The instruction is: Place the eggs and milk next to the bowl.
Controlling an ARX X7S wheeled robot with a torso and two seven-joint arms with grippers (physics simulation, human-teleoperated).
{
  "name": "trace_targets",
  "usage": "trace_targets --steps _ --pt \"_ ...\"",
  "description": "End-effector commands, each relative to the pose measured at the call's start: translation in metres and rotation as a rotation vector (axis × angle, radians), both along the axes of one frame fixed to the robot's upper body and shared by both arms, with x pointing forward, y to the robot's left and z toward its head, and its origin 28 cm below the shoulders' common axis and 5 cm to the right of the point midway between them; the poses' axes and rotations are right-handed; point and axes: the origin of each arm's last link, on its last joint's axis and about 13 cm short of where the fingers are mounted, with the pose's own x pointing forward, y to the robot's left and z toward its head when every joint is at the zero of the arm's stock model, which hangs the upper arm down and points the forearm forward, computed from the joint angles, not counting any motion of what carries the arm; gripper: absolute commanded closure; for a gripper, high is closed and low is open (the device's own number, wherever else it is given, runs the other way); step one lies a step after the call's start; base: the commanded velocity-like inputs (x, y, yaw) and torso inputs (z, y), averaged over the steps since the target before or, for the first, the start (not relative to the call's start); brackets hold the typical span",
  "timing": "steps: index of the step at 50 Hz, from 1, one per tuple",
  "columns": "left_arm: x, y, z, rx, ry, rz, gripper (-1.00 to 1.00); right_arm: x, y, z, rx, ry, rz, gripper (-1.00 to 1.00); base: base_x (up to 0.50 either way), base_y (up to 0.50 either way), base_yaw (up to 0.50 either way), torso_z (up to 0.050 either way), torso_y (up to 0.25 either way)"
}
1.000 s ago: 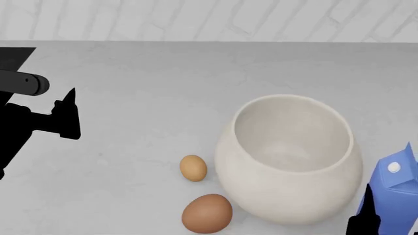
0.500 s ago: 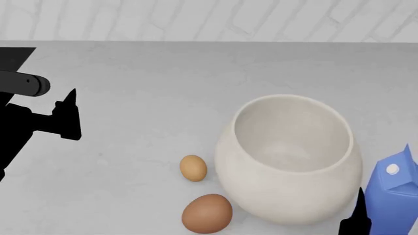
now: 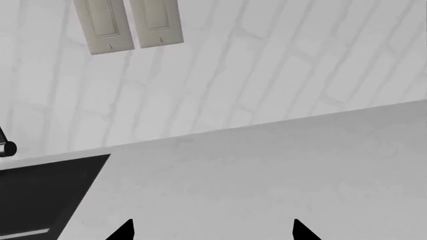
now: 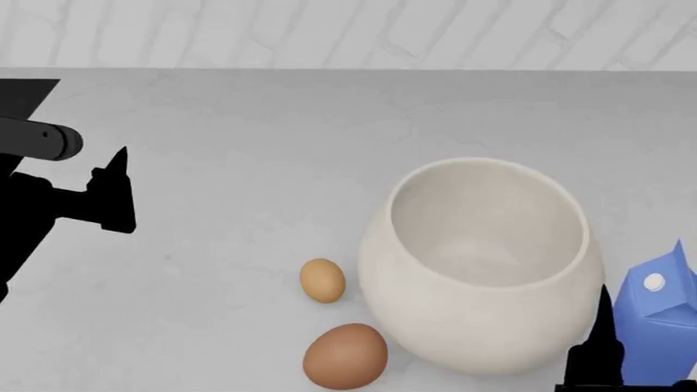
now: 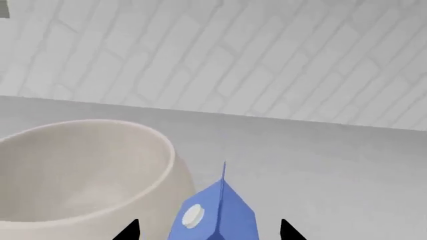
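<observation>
The cream-white bowl stands on the grey counter, right of centre. The small pale tan egg and the larger reddish-brown egg lie just left of it. The blue milk carton with its white cap stands upright close to the bowl's right side. It also shows in the right wrist view beside the bowl. My right gripper is open, with its fingertips on either side of the carton and gaps on both sides. One of its fingers shows between bowl and carton. My left gripper is open and empty, far left over bare counter.
A black flat panel is set in the counter at the far left, also seen in the head view. A white brick wall runs along the back. Two cabinet doors hang on the wall.
The right gripper's finger has shifted slightly left and reaches further up beside the carton. The carton has moved a touch left towards the bowl. The left arm has not moved.
</observation>
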Motion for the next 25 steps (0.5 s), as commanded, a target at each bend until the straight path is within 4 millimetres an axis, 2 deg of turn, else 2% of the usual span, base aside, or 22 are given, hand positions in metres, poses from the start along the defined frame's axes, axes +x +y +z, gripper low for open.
trace_targets --steps 1,18,25 --pt "-0.002 -0.001 0.002 -0.001 -0.003 0.0 -1.0 0.0 0.003 0.022 -0.028 -0.047 0.017 -1.0 0.0 0.0 0.0 0.0 0.0" --pt "-0.001 0.001 0.002 -0.007 -0.01 0.004 -1.0 -0.003 0.007 0.067 -0.088 -0.141 0.032 -1.0 0.0 0.0 0.0 0.0 0.0" --pt "-0.002 0.002 0.001 -0.007 -0.007 0.004 -1.0 -0.014 0.008 0.089 -0.115 -0.183 0.03 -1.0 0.0 0.0 0.0 0.0 0.0"
